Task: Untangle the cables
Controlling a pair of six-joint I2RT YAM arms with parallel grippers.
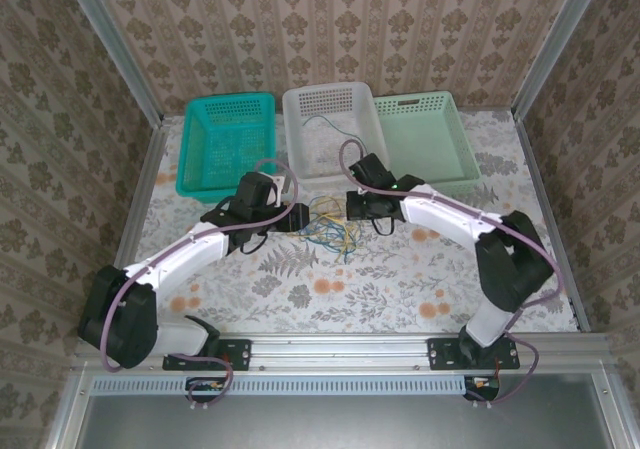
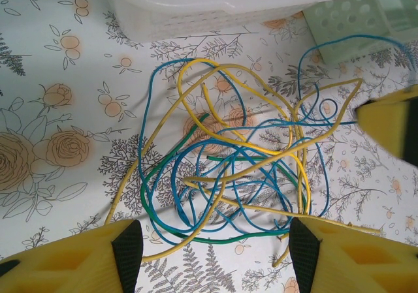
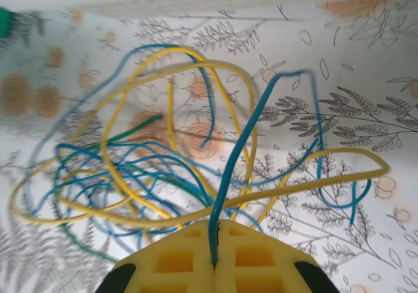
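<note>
Tangle of thin yellow, blue and dark green cables (image 1: pixel 328 231) lies mid-worktop, just in front of the white perforated plastic basket (image 1: pixel 330 90) at the far edge. It sits between my two arms on the floral-print worktop (image 1: pixel 400 281).

Left fingers (image 2: pixel 127 247) stand wide, one on each side of the near part of the tangle (image 2: pixel 228 175), holding nothing. I can't tell if they touch a strand.

Right fingers (image 3: pixel 196 260) are pressed together on one thin blue cable (image 3: pixel 261 130). It rises from the pinch and arcs over the heap (image 3: pixel 150 175).

Teal plastic basket (image 1: pixel 232 99) stands to the left of the white one and pale green plastic basket (image 1: pixel 415 99) to its right, all three along the far edge. Loose blue strand (image 1: pixel 322 122) inside the white basket.
</note>
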